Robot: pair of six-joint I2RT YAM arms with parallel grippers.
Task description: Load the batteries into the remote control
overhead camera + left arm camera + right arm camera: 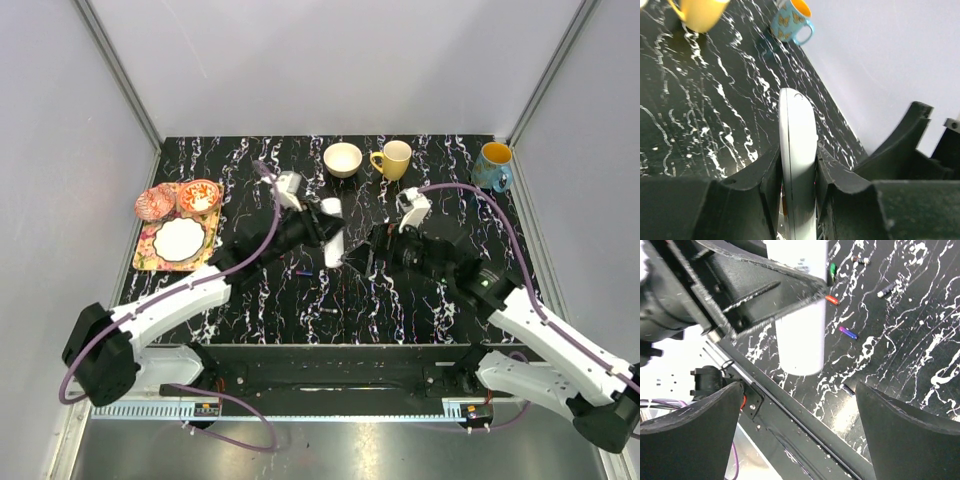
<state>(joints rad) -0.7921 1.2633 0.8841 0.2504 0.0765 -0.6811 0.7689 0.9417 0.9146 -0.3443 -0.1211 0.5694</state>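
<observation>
Now the left gripper [797, 165] clamps the remote [797, 130], long axis running out past its fingers [765, 175], while the right gripper [799, 390] gapes empty, batteries [848, 332] on the table [910, 340] just beyond.

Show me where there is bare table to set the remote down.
Bare table: back left, between the tray and the bowl; and right, between the blue mug and the right arm. The middle is crowded: the left gripper holds the remote, the right gripper open beside it, loose batteries nearby.

Base of remote control [797, 125] hidden inside left hand [798, 155], yellow mug [700, 12] cropped by top edge
</observation>
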